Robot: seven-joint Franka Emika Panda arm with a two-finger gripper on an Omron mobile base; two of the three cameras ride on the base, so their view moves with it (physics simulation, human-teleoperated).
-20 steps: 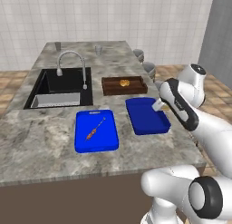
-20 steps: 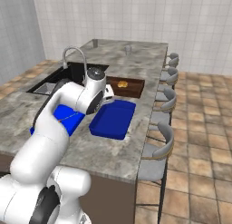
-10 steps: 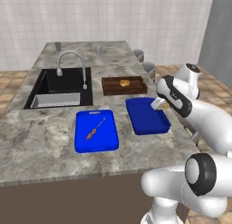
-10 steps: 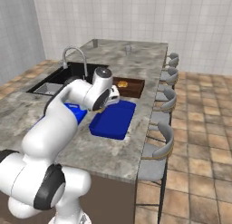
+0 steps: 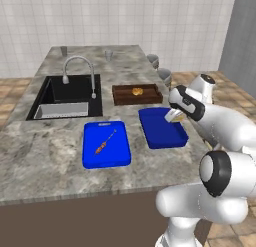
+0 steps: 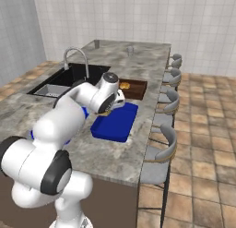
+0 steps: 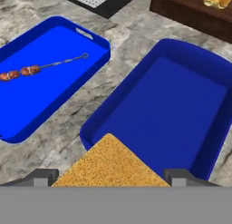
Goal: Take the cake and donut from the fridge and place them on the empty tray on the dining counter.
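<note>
The cake sits between the two fingertips of the pincer, jaws spread wide and clasping it, one corner of the spongy block pointing away from the hand toward the tray; it hangs over the tray's near rim, above the tray's right edge in the left base view; whether it touches the tray floor I cannot tell. The tray lies on the surface with its long axis running away from the robot, near end toward the stools' side; it is bare inside. Just beside it to the left lies the blue board, same long axis, carrying a skewer laid slantwise, its orange bits at the near end. Beyond the tray stands the wooden tray, long axis crosswise, with a bun inside. Left of that is the sink with its tap. No writing or labels readable anywhere. Stools line the far right edge.
</note>
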